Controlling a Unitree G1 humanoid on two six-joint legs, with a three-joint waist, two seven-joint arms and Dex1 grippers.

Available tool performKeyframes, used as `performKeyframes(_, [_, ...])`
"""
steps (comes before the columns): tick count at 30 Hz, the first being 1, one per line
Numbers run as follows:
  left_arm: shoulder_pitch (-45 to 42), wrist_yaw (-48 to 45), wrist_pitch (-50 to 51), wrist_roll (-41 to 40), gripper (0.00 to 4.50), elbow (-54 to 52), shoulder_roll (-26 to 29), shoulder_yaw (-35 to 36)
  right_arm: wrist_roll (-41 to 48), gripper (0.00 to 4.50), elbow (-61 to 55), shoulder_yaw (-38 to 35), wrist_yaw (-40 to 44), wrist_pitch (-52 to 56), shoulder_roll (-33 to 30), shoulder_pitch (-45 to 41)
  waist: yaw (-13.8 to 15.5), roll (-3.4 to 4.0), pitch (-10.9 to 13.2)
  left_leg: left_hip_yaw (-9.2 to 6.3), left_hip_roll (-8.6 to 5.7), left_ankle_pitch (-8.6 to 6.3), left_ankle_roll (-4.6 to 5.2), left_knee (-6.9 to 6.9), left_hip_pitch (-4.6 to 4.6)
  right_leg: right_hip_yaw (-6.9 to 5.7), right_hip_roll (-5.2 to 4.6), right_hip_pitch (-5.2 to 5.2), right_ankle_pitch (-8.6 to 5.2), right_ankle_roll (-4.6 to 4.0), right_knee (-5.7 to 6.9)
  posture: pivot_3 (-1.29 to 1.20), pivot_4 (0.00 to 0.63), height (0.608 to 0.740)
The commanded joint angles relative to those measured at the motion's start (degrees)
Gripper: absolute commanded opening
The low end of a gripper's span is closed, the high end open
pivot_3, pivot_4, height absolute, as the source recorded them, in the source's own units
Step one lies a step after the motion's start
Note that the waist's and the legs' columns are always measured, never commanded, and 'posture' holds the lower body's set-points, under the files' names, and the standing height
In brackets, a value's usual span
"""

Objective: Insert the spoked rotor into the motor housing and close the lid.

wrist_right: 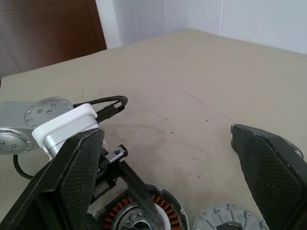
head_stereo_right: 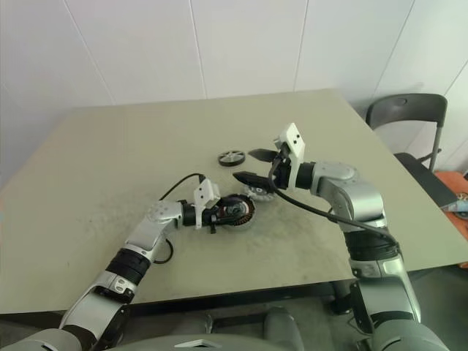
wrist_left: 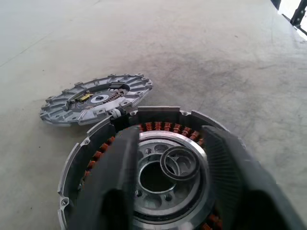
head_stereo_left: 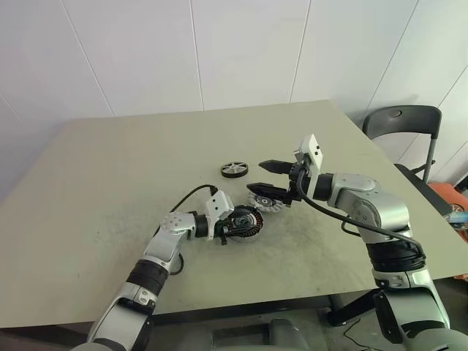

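The motor housing (wrist_left: pixel 81 158), silver-rimmed with copper windings, lies on the table in front of me. A small dark ring (wrist_left: pixel 180 163) rests tilted in its hub. My left gripper (wrist_left: pixel 169 143) reaches over the housing with its fingers apart on either side of the ring, touching neither side of it. The finned silver lid (head_stereo_left: pixel 267 202) lies flat just beyond the housing. My right gripper (head_stereo_left: pixel 265 179) hovers wide open above the lid, holding nothing. The spoked rotor (head_stereo_left: pixel 234 169), dark-rimmed with silver spokes, lies alone farther back on the table.
The beige table (head_stereo_left: pixel 110 168) reaches back to a white wall. A dark chair (head_stereo_left: pixel 406 121) stands off the table's right side. A black cable (head_stereo_left: pixel 186 197) loops from my left wrist.
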Motion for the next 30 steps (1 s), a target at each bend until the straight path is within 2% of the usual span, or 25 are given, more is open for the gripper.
performKeyframes(1, [-2.06, 2.65, -1.58, -0.45, 3.71, -1.14, -0.01, 2.61, -0.32, 4.5, -0.68, -0.21, 0.0, -1.04, -0.23, -1.17, -0.02, 0.0, 0.0, 0.0, 0.0, 0.0, 0.0, 0.0, 0.0, 0.0, 0.0, 0.0, 0.0, 0.0, 0.0, 0.0, 0.0, 0.74])
performKeyframes(2, [-2.04, 2.28, -1.81, -0.29, 4.02, -1.47, 0.32, 2.43, -0.33, 4.5, -0.7, -0.18, 0.0, -1.05, -0.21, -1.16, 0.0, 0.0, 0.0, 0.0, 0.0, 0.0, 0.0, 0.0, 0.0, 0.0, 0.0, 0.0, 0.0, 0.0, 0.0, 0.0, 0.0, 0.74])
performKeyframes(12, [-1.13, 4.32, -2.25, 0.08, 4.02, -3.72, 0.44, 1.88, -1.57, 4.5, 0.35, 0.46, 0.24, -1.58, 0.2, -1.35, -0.02, 0.0, 0.0, 0.0, 0.0, 0.0, 0.0, -0.01, 0.0, 0.0, 0.0, 0.0, 0.0, 0.0, -0.01, 0.0, 0.0, 0.74])
performKeyframes(19, [0.18, 1.23, 2.8, -1.39, 4.02, -6.44, 0.71, 0.95, -2.06, 4.5, 0.59, 0.74, 0.37, -1.72, 0.07, -1.27, -0.07, 0.0, 0.0, 0.0, 0.0, 0.0, 0.0, -0.01, 0.0, 0.0, 0.0, 0.0, 0.0, 0.0, -0.01, 0.0, 0.0, 0.74])
performKeyframes(24, [0.46, 0.09, 5.6, 0.11, 4.02, -7.01, 1.66, -0.45, -2.74, 4.5, 0.9, 0.97, 0.14, -2.03, 0.06, -1.04, -0.03, 0.0, 0.0, 0.0, 0.0, 0.0, 0.0, -0.01, 0.0, 0.0, 0.0, 0.0, 0.0, 0.0, 0.0, 0.0, 0.0, 0.74])
performKeyframes(30, [-0.09, 3.11, 4.52, 3.02, 4.02, -5.82, 1.78, -1.45, -2.93, 4.5, 0.51, 0.61, 0.12, -2.09, 0.15, -0.65, -0.06, 0.0, 0.0, 0.0, 0.0, 0.0, 0.0, -0.01, 0.0, 0.0, 0.0, 0.0, 0.0, 0.0, -0.01, 0.0, 0.0, 0.74])
